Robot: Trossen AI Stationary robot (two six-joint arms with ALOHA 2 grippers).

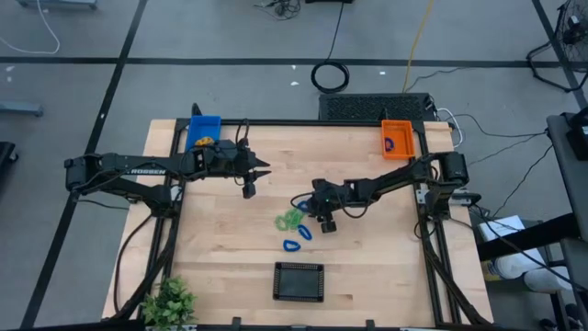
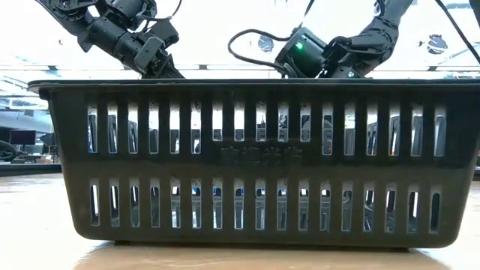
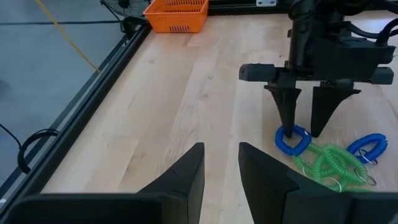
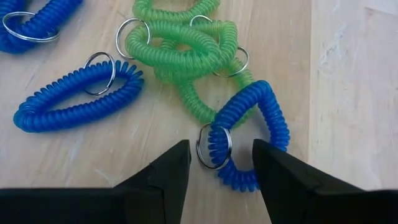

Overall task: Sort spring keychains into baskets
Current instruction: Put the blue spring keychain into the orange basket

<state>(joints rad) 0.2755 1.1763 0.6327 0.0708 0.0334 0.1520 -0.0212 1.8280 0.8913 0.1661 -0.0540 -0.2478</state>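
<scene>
Fingers of your right tool (image 4: 216, 163) stand apart, one on each side of a blue spring keychain (image 4: 249, 134) that lies flat on the counter (image 1: 220, 239); they straddle the coil near its metal ring (image 4: 214, 146), and nothing is clamped yet. That straddle makes sense: the loop is soft and low, so the tips have to come right down to the wood to catch it. Note that this blue coil touches the green keychains (image 4: 186, 50) tangled just beside it, so a lift may drag a green one along. Two more blue keychains (image 4: 78, 96) lie apart from the tangle and would be cleaner picks.

In the high view, the right tool (image 1: 323, 219) sits over the pile (image 1: 292, 221) near the middle of the counter. Your left tool (image 1: 250, 184) hovers further back, near the blue basket (image 1: 204, 129), its fingers (image 3: 186, 177) parted and holding nothing; it looks across at the right arm's work.

The blue basket already holds something orange-yellow, and the orange basket (image 1: 398, 140) at the far right corner holds something blue. The black basket (image 1: 299, 281) waits at the near edge, and it is empty. A small green plant (image 1: 170, 302) stands at the near left corner, clear of the work.
</scene>
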